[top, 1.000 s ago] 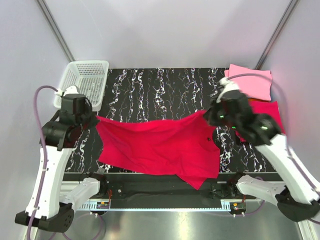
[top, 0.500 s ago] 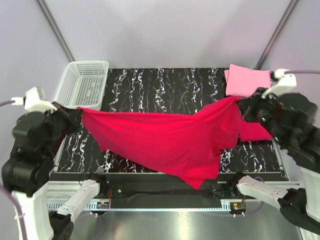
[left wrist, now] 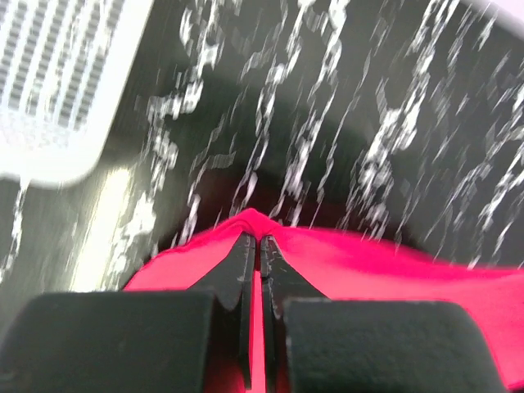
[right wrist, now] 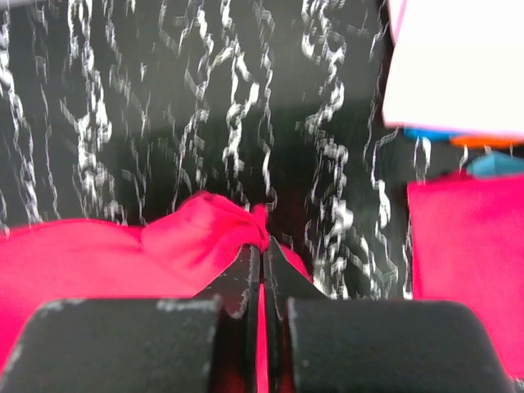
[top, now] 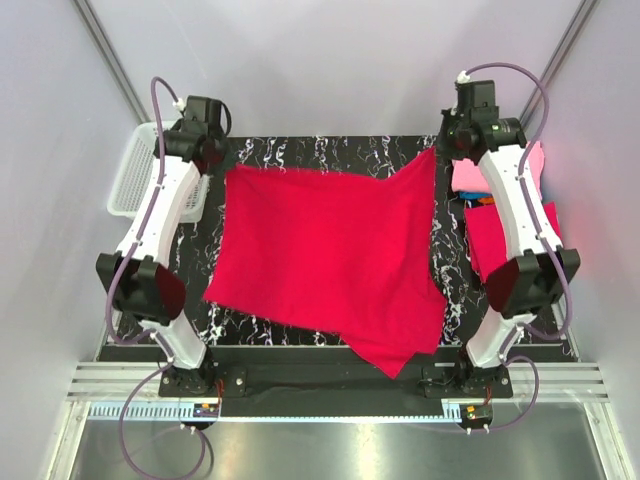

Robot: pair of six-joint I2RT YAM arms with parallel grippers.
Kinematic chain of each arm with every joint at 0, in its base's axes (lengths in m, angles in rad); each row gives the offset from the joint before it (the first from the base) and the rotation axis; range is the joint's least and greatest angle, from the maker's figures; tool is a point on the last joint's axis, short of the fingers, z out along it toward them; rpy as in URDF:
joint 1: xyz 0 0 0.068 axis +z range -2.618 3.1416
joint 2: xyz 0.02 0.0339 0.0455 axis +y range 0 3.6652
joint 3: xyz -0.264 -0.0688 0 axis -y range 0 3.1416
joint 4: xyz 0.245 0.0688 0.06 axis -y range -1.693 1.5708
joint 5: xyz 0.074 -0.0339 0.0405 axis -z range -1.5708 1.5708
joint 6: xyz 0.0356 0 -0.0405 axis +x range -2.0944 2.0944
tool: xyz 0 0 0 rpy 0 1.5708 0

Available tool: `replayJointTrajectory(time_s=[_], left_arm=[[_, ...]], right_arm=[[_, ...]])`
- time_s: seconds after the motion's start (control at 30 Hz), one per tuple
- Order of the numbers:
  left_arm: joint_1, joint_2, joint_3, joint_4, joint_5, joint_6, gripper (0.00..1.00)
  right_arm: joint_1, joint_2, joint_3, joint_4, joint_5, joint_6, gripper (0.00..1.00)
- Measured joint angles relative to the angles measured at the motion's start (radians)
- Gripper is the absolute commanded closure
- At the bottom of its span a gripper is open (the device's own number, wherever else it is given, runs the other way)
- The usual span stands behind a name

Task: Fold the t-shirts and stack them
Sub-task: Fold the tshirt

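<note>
The red shirt [top: 330,250] lies spread over the middle of the worktop [top: 300,150], held at its two far corners. The left tool [left wrist: 255,239] is clamped on the far left corner, with a small peak of red cloth caught between its fingers. The right tool [right wrist: 262,247] is clamped the same way on the far right corner, where the cloth bunches into a lump just left of the grip.

The held edge therefore runs left to right along the far side of the worktop. The body of the shirt trails from both tools toward the near edge, and its near right tip passes over that edge. Neither arm is nearer, since each has its own corner, though the right corner sits a little farther back.

The basket [top: 125,185] is just left of the left arm. A pink shirt [right wrist: 458,65] and a folded red shirt [right wrist: 467,246] lie right of the right tool, apart from the spread one. I judge that the next move must work along that far-to-near line, with both tools moving together.
</note>
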Motion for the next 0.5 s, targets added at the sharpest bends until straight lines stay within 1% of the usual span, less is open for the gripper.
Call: replayJointTrajectory(time_s=[0.07, 0.1, 0.23, 0.33, 0.4, 0.5], left_arm=[[0.023, 0.074, 0.115, 0.002, 0.010, 0.010, 1.00], [0.031, 0.089, 0.149, 0.002, 0.011, 0.013, 1.00], [0.061, 0.087, 0.249, 0.003, 0.014, 0.037, 1.00], [0.071, 0.023, 0.249, 0.001, 0.019, 0.051, 1.00], [0.071, -0.043, 0.215, 0.001, 0.032, 0.056, 1.00], [0.069, -0.210, 0.101, 0.000, 0.063, 0.063, 1.00]], right_arm=[[-0.056, 0.060, 0.063, 0.010, -0.060, -0.006, 1.00], [-0.077, 0.074, 0.090, 0.016, -0.088, -0.009, 1.00], [-0.117, 0.059, 0.153, 0.035, -0.158, -0.024, 1.00], [-0.119, -0.030, 0.148, 0.040, -0.199, -0.035, 1.00], [-0.117, -0.110, 0.137, 0.037, -0.216, -0.042, 1.00], [-0.116, -0.274, 0.116, 0.020, -0.231, -0.056, 1.00]])
